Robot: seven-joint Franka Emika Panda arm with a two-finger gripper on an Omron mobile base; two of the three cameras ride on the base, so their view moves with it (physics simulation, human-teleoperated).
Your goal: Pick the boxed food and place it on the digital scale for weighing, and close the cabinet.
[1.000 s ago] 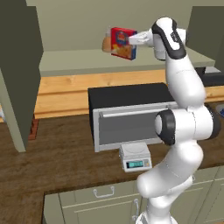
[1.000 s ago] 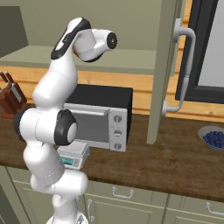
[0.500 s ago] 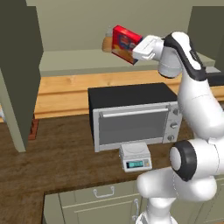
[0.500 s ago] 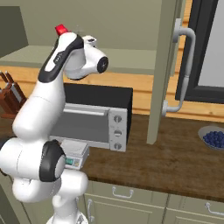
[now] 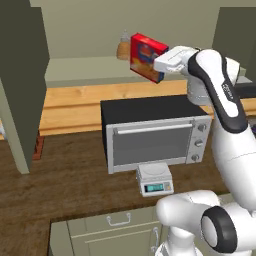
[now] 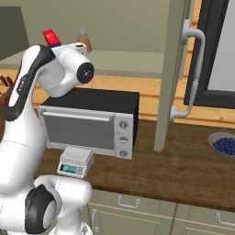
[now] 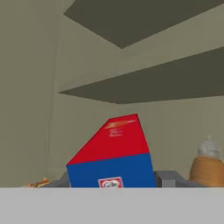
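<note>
**Red box held in the air in front of the open cabinet**

The boxed food point(image 5: 146, 57) is off the shelf and up in the air, tilted, in front of the open cabinet point(image 5: 22, 85) and above the black top of the toaster oven point(image 5: 152, 131). In the left base view its red front with the yellow-orange picture faces the camera, and the claw point(image 5: 161, 64) meets it at its right edge, so the box sticks out to the left of the white hand. In the hand view the box point(image 7: 111, 153) sits right at the claw, red panel above and blue panel below, with a dark finger point(image 7: 170, 179) pressed against its right side; the claw is closed on the box. In the right base view a red corner of the box point(image 6: 50, 37) pokes up behind the arm's wrist.

The amber bottle point(image 5: 124, 47) stands on the cabinet shelf just behind and left of the box, apart from it.

The digital scale point(image 5: 155, 179) lies on the wooden counter point(image 5: 75, 180) just in front of the toaster oven, well below the box, with nothing on it. Both cabinet doors stand open; the right one point(image 6: 176, 69) shows its silver bar handle point(image 6: 192, 73). A bowl of blueberries point(image 6: 224, 144) sits on the counter at far right.
</note>
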